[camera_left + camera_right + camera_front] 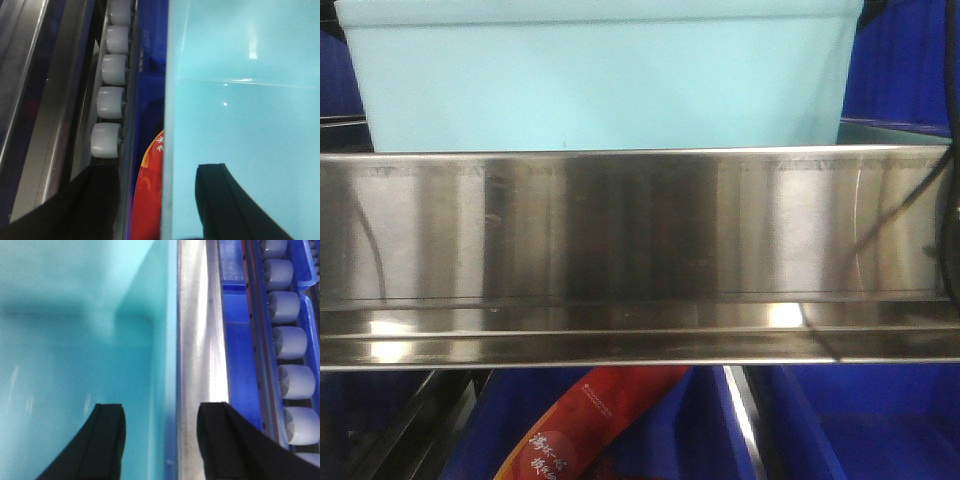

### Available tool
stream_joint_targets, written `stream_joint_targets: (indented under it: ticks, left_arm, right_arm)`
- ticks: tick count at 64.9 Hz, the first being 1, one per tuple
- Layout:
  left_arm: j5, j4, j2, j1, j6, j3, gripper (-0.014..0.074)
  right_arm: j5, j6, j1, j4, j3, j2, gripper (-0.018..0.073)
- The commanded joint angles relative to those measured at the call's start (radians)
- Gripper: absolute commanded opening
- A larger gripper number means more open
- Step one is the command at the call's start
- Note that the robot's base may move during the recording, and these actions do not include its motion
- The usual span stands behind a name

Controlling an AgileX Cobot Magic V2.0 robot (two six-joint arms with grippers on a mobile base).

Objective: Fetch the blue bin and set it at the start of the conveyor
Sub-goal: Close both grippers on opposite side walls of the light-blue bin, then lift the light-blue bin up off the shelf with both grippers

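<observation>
The blue bin [600,85] is a pale aqua tub sitting on the shelf behind a steel rail, filling the top of the front view. In the left wrist view my left gripper [159,172] is open and straddles the blue bin's [240,100] left wall, with one finger [225,200] inside the tub and the other outside. In the right wrist view my right gripper [161,407] is open astride the blue bin's [75,350] right wall, one finger [107,440] inside and one finger [225,440] over the steel rail. Neither pair of fingers touches the wall. The conveyor start is out of view.
A shiny stainless-steel shelf rail [640,250] runs across in front of the bin. White roller tracks [107,105] [290,340] flank the bin on both sides. Dark blue crates [880,420] and a red packet [590,420] lie on the level below.
</observation>
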Motion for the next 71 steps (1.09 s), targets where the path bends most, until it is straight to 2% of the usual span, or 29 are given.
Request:
stream_joint_targets:
  ticks: [1,21,26,31,32,38,39,55,71]
  left_arm:
    - [-0.008,0.002,0.001,-0.004,0.008,-0.007,0.0274]
    - [-0.007,0.002,0.001,-0.004,0.008,-0.007,0.0274]
    - [-0.007,0.002,0.001,-0.004,0.008,-0.007,0.0246]
    - [-0.001,0.000,0.001,-0.004,0.008,-0.007,0.0127]
    - [-0.001,0.000,0.001,-0.004,0.008,-0.007,0.0080]
    - [0.005,-0.003,0.001,-0.004,0.008,-0.007,-0.0110]
    - [0.005,-0.003,0.001,-0.004,0.008,-0.007,-0.0110]
    - [0.014,-0.010,0.001,-0.009,0.008,-0.008,-0.0111]
    - [0.060,0.008,-0.050,-0.053,-0.004,-0.044,-0.0111]
  right_arm:
    - [-0.009,-0.011,-0.003,-0.007,-0.005,-0.004,0.0234]
    - [-0.009,-0.011,-0.003,-0.007,-0.005,-0.004,0.0234]
    - [-0.009,-0.011,-0.003,-0.007,-0.005,-0.004,0.0214]
    - [-0.009,-0.011,-0.003,-0.007,-0.005,-0.004,0.0105]
    - [-0.009,-0.011,-0.003,-0.007,-0.005,-0.004,0.0090]
    - [-0.008,-0.011,-0.003,-0.007,-0.005,-0.004,-0.0132]
    - [-0.008,-0.011,-0.003,-0.007,-0.005,-0.004,-0.0165]
    - [-0.008,-0.011,-0.003,-0.009,-0.005,-0.006,-0.0160]
    - [0.012,0.044,-0.002,-0.022,-0.005,-0.077,-0.0160]
